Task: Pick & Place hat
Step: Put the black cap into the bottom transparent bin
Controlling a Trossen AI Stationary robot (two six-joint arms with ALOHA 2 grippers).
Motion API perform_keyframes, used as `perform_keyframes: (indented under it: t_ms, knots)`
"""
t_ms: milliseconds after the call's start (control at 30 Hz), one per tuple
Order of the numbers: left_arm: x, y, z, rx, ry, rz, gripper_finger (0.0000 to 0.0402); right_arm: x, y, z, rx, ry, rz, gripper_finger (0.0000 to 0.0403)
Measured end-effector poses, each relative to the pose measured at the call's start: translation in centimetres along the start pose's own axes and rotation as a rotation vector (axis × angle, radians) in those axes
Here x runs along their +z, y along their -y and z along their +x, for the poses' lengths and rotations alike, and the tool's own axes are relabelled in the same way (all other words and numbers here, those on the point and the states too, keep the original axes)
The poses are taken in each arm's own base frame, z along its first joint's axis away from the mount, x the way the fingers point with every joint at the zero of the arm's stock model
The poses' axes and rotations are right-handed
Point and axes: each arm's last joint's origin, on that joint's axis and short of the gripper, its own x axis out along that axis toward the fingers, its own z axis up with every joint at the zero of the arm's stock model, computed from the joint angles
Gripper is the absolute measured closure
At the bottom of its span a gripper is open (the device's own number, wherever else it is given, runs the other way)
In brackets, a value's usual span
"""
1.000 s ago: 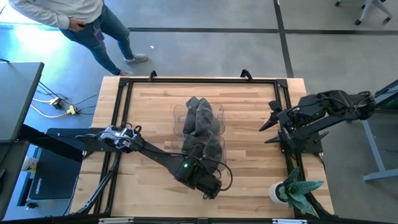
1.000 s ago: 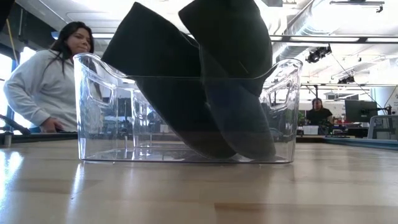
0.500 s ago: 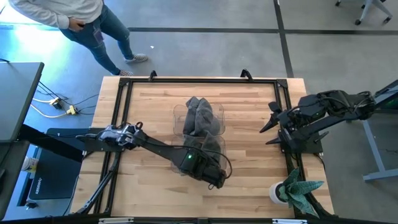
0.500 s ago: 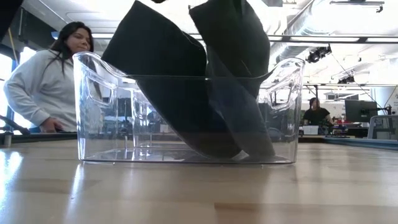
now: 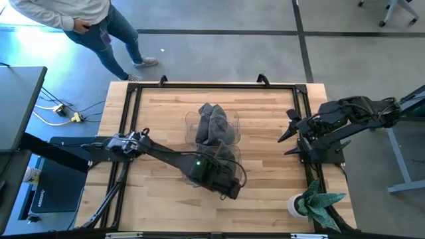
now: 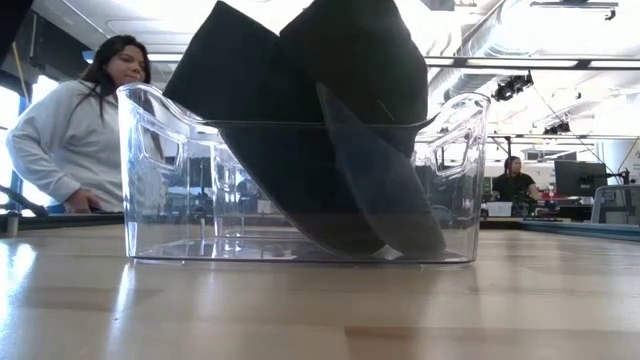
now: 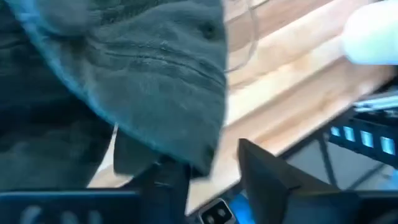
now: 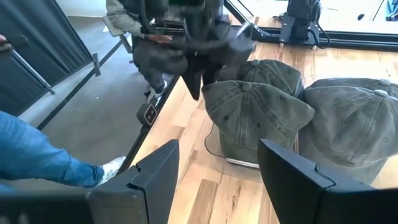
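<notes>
The left gripper (image 5: 229, 187) hangs at the clear bin's (image 6: 300, 180) six o'clock rim, jaws parted around the hat (image 8: 258, 106); its brim could snag the rim and tumble onto the worktop (image 5: 159, 119). Right jaws wait open, empty.

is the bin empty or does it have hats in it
Not empty. The clear bin holds dark hats leaning inside, their tops poking above its rim. The right wrist view shows at least two grey caps there.
</notes>
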Motion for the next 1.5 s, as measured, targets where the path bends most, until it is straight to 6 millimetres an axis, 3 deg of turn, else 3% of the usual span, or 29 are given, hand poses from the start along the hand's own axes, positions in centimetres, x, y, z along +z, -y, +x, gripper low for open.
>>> perform_keyframes:
  t_ms: [200,333,400,567,733,1033,1267,1500]
  knots:
    - [-0.3,-0.4,-3.4,-0.051,0.012,-0.010,0.0193,0.0,0.0,0.0,0.000,0.000,-0.017,0.0192]
    - [-0.4,-1.4,-6.1,-0.051,0.120,-0.098,0.0177,0.0,0.0,0.0,0.000,-0.001,-0.019,0.0191]
    - [-0.4,-2.1,-6.6,-0.002,0.164,-0.138,0.0177,0.0,0.0,0.0,0.000,-0.001,-0.026,0.0190]
    - [0.7,-2.4,-6.4,0.023,0.196,-0.239,0.0177,0.0,0.0,0.0,0.011,-0.004,-0.045,0.0194]
    - [2.4,-2.1,-4.9,0.041,0.203,-0.276,0.0177,-0.1,-0.1,0.0,0.047,-0.010,-0.059,0.0194]
    - [5.3,-2.4,-3.3,0.094,0.142,-0.224,0.0177,-0.2,-0.2,-0.6,0.064,0.004,-0.061,0.0194]
    - [5.2,-2.4,-1.2,0.164,0.076,-0.214,0.0177,-0.4,-0.3,-1.5,0.064,0.032,-0.066,0.0194]
    - [5.4,-2.3,-1.2,0.145,0.112,-0.218,0.0177,-0.4,-0.3,-1.8,0.045,0.043,-0.067,0.0194]
